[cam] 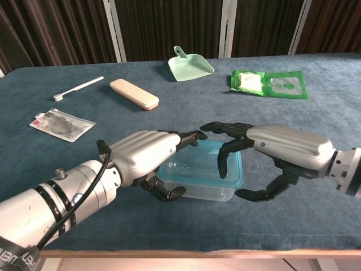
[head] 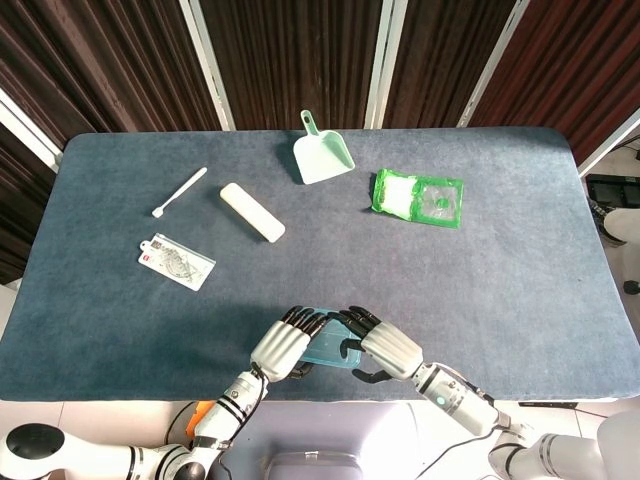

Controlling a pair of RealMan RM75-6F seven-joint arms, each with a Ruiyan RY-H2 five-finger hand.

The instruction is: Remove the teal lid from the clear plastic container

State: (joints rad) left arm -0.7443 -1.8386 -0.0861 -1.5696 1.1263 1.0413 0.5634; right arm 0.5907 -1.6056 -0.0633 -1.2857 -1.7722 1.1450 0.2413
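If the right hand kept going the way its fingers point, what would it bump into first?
Probably the left hand. The right hand points leftward over the teal lid, and their fingertips already nearly meet above it, though the depth between them is hard to judge.

Left hand (cam: 148, 158), right hand (cam: 274, 148): silver shells, black fingers (cam: 223, 161) (black cable along left wrist).

You are working at a staged test bench, not a home: a table covered in dark blue felt-like cloth (head: 500, 250) stands before dark brown pleated curtains (head: 290, 50). Unrelated household items lie spread apart: mint-green plastic dustpan (head: 322, 155), white toothbrush (head: 180, 191), green packet (head: 418, 198).
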